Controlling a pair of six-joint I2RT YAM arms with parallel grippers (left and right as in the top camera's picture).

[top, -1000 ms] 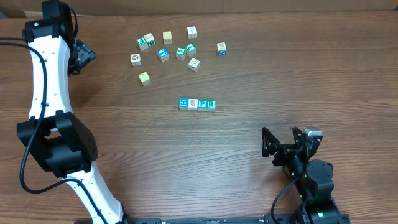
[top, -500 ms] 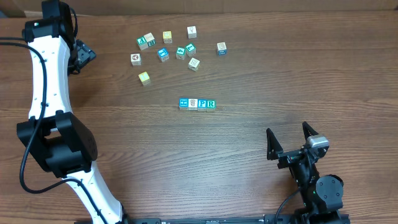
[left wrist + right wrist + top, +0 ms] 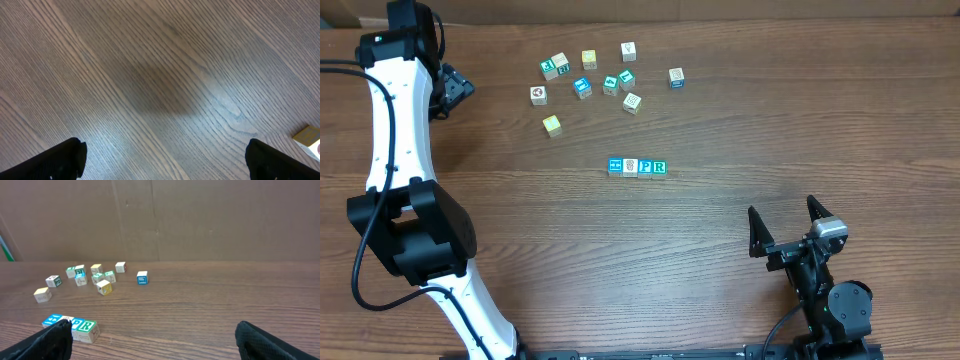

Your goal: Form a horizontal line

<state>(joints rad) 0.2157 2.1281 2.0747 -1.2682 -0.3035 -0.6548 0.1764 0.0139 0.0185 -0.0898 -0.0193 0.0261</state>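
My right gripper [image 3: 782, 210] stands wide open and empty near the front of the table [image 3: 770, 120]. The horizontal line [image 3: 637, 167] lies ahead and to its left, four cubes touching, long axis running side to side. My left gripper [image 3: 453, 90], also spread wide and empty, sits farther away. The right wrist view catches the row low at left, partly hidden by the gripper itself. The left wrist view shows none of it.

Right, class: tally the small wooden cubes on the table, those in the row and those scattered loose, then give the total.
straight row of small wooden cubes: 4
loose small wooden cubes: 11
Total: 15
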